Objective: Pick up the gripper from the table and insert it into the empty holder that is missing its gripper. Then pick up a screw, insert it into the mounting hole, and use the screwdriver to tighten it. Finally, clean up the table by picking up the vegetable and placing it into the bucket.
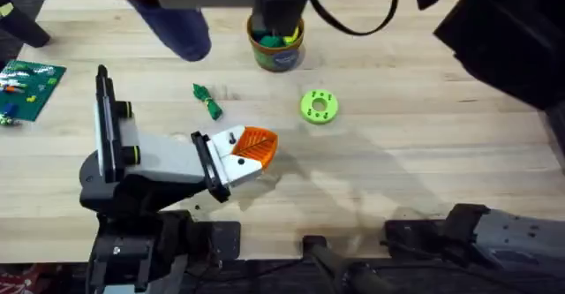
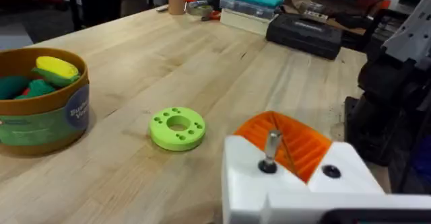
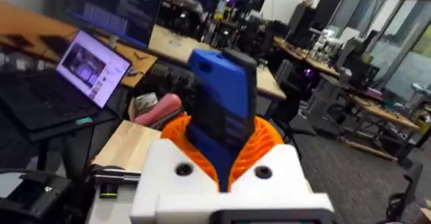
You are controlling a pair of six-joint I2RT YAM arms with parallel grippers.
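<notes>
The right gripper [image 3: 222,163] clamps the screwdriver [image 3: 222,106] high; lowered off-axis, it could miss the screw [image 2: 271,150] standing in the holder [image 2: 296,183]; left fingers are shut.

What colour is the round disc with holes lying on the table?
Bright lime green; the disc shows best in the left wrist view.
</notes>
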